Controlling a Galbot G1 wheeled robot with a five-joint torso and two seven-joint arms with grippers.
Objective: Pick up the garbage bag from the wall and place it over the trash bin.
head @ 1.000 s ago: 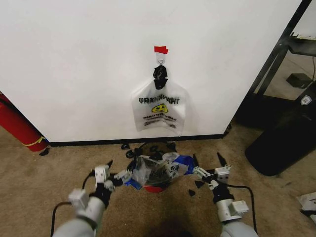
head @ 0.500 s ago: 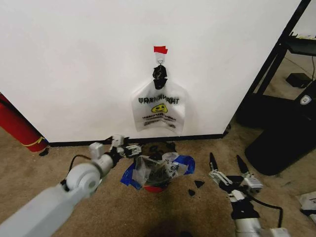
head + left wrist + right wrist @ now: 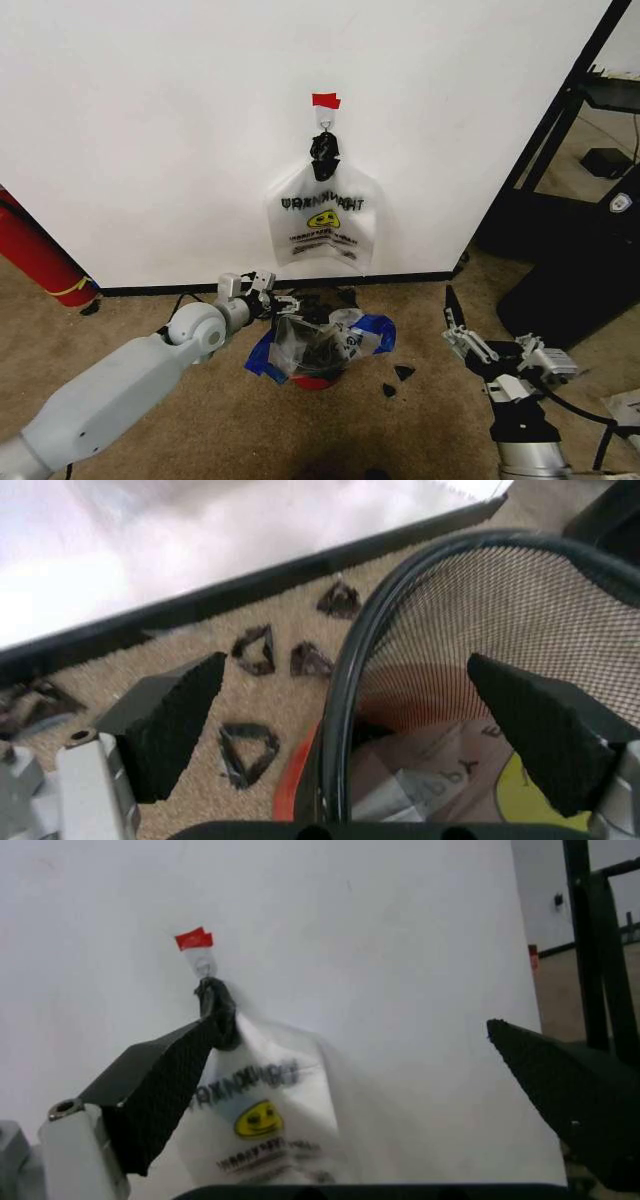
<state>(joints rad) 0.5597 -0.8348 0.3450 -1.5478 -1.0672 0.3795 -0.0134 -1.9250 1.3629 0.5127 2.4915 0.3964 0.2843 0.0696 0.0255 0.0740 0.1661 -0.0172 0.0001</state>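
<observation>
We see a second smiley bag (image 3: 322,222) on the wall (image 3: 150,130) hook, black scraps (image 3: 258,649) along the baseboard. The garbage bag (image 3: 318,347) drapes the trash bin (image 3: 420,630). Our left pincer (image 3: 268,295), fingers apart, straddles its rim; our right pincer (image 3: 475,340), spread, stands well apart.

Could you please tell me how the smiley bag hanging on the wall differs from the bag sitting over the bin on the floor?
The hanging bag dangles flat and spread from the hook, its print readable; the garbage bag is crumpled and draped over the trash bin. The garbage bag carries blue tape patches, the hanging bag a dark knot at its top. Both are thin, translucent plastic with black print.
</observation>
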